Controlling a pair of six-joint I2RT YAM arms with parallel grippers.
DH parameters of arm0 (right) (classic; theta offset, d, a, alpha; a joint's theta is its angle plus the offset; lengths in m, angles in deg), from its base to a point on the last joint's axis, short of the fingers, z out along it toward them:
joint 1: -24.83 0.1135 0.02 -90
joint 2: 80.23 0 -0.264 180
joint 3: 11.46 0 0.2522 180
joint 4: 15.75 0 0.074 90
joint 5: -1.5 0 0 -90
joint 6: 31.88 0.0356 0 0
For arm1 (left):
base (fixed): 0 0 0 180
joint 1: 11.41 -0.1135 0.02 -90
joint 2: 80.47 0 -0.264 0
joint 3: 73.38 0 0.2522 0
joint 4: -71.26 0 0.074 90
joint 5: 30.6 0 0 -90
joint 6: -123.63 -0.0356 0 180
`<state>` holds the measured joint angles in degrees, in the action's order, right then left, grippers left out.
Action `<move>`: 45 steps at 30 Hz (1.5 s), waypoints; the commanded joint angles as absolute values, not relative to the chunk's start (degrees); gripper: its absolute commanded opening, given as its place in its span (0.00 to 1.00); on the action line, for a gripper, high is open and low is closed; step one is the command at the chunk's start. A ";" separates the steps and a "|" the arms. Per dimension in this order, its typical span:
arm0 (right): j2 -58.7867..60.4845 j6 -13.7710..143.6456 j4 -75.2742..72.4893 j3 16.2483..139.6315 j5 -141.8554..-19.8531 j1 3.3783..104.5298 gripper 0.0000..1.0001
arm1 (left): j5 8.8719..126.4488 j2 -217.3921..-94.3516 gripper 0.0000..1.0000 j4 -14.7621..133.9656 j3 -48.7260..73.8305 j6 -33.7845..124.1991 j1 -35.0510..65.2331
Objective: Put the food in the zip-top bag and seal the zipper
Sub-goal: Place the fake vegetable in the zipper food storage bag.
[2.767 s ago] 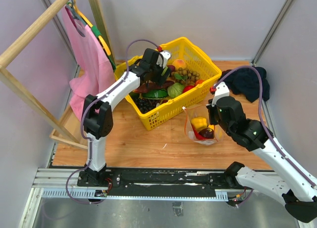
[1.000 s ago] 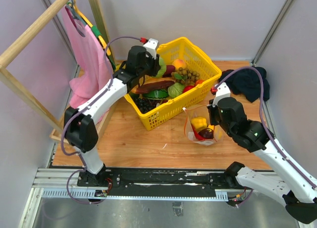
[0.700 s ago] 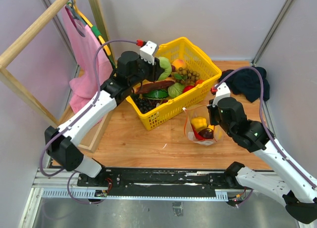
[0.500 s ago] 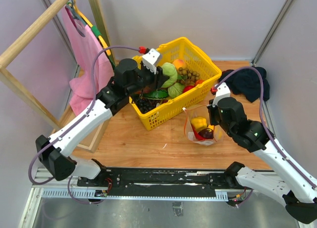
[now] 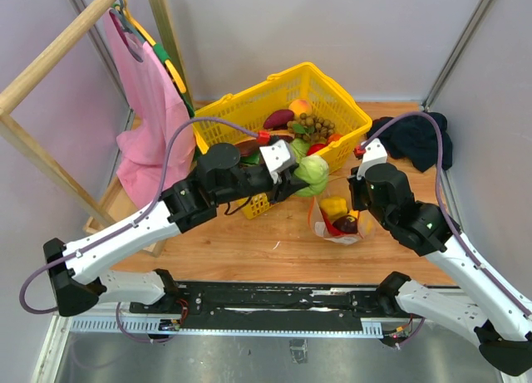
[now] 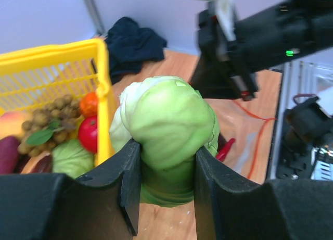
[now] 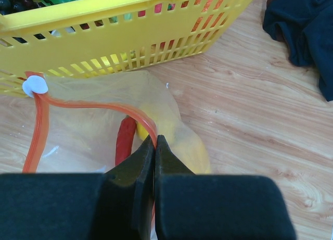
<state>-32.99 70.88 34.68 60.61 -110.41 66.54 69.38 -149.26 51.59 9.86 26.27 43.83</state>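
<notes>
My left gripper (image 5: pixel 301 174) is shut on a round green cabbage (image 5: pixel 316 174), held in the air between the yellow basket's (image 5: pixel 249 109) near wall and the zip-top bag (image 5: pixel 322 225). The cabbage (image 6: pixel 169 117) fills the space between the black fingers (image 6: pixel 122 177). The clear bag (image 7: pixel 78 136) stands open on the wooden floor with a yellow pepper (image 5: pixel 334 207), a dark purple piece (image 5: pixel 347 224) and a red chilli (image 7: pixel 125 141) inside. My right gripper (image 7: pixel 155 141) is shut on the red-orange zipper (image 7: pixel 93 104) at the bag's right side. A white slider (image 7: pixel 35 85) sits at the strip's left end.
More toy food lies in the basket (image 6: pixel 52 73): a red tomato (image 6: pixel 89 133) and a brown bunch (image 6: pixel 57 107). A dark cloth (image 5: pixel 420 138) lies at the back right. A pink garment (image 5: pixel 150 92) hangs on a wooden rack (image 5: pixel 50 67) at the left.
The left arm has lifted the cabbage out of the basket and swung it right and nearer, up to the bag. The right gripper has kept its hold on the zipper.
</notes>
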 commanded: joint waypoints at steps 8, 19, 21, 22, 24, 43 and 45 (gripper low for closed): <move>-34.07 72.12 33.48 62.05 -109.32 65.54 0.01 | 79.47 -148.71 0.09 62.05 4.04 22.55 50.50; -34.41 72.01 33.51 62.36 -108.25 65.54 0.01 | 76.28 -157.17 0.09 60.44 5.38 22.04 53.20; -34.59 72.00 33.50 62.35 -108.24 65.56 0.01 | 73.92 -158.58 0.10 58.95 5.81 21.75 53.33; -34.68 71.96 33.52 62.31 -108.12 65.58 0.01 | 72.59 -159.20 0.10 58.30 5.98 21.68 53.43; -34.79 71.85 33.32 62.26 -108.03 65.59 0.01 | 69.92 -160.03 0.10 57.72 6.27 21.88 53.41; -34.60 72.97 32.00 61.77 -102.89 65.61 0.01 | 53.32 -167.77 0.20 65.42 9.15 29.71 56.62; -34.82 73.06 32.03 61.78 -102.51 65.53 0.01 | 48.65 -168.80 0.20 64.46 9.99 30.80 56.90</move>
